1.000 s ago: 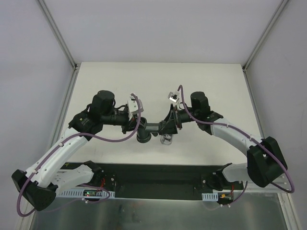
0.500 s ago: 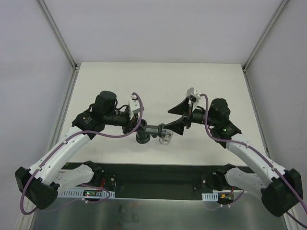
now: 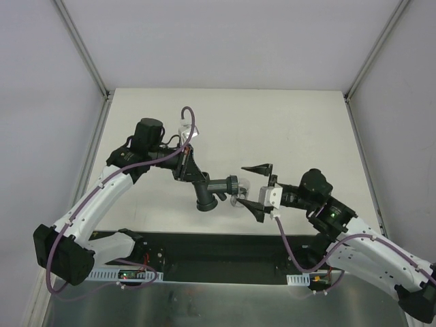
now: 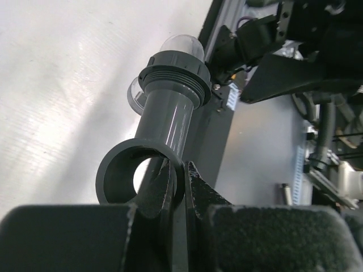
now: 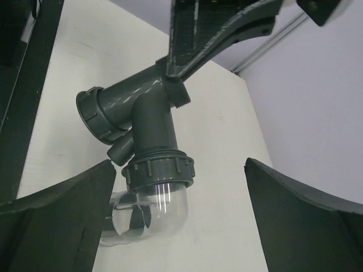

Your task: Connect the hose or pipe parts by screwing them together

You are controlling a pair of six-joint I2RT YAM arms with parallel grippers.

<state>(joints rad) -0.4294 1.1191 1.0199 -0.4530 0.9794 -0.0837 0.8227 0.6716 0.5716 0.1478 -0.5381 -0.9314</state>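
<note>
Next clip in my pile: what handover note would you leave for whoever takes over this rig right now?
Left pincer: shut on the grey pipe fitting.
Right pincer: open, a finger on either side of the clear connector, touching nothing.
Connector: seated in the fitting's ribbed collar.
Done: parts appear joined.
Left: tightness cannot be judged; probably one more twist to confirm.

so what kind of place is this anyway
Most likely a robotics lab test cell: a white table boxed in by pale panels on metal posts, with a left arm holding a grey pipe fitting and a right arm, both bolted at its near edge.
</note>
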